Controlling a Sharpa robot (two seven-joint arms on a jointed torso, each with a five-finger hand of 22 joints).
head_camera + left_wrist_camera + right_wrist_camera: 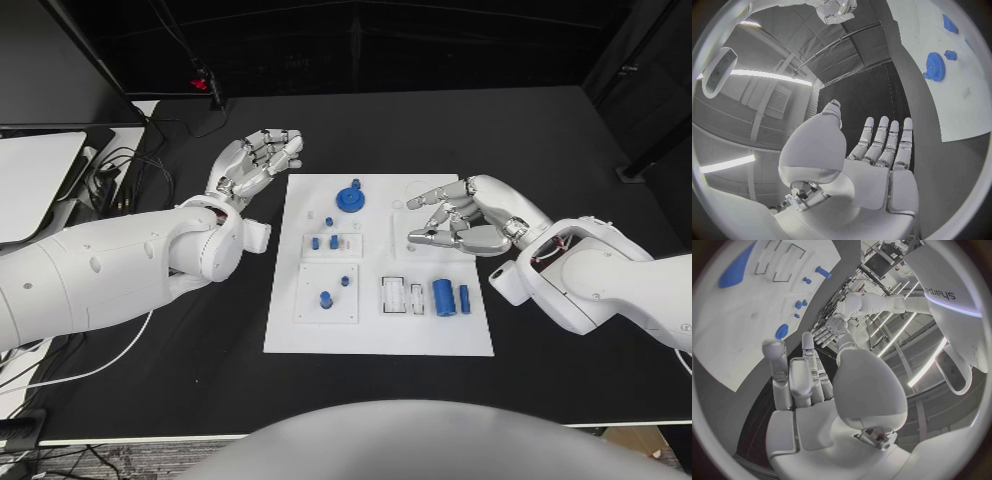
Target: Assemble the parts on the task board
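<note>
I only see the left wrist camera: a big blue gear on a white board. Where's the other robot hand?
Observer: The right robot hand hovers at the task board's right edge, holding nothing.
Operator: Are there more blue parts besides the gear?
Observer: Yes, two blue cylinders lie side by side at the board's near right.
Operator: Anything on the near left?
Observer: Two small blue pegs sit on a square plate there.
</note>
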